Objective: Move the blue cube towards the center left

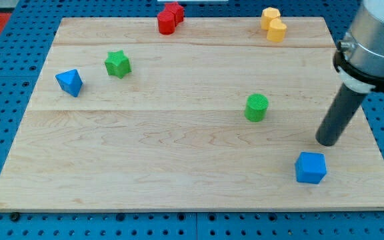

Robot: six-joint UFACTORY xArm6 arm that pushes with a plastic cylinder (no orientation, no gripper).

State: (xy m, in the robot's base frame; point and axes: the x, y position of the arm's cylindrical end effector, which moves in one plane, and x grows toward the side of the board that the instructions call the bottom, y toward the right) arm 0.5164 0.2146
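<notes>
plastic blue cube (311,167) sits near the wooden board (179,167)'s bottom right corner; it looks light, rigid and slick, likely to spin if nudged off-centre, so push its right face squarely. my tip (326,142), a bare rod with nothing to clamp, rests just above-right of it, apparently not touching. green cylinder (257,107) stands further up-left
</notes>
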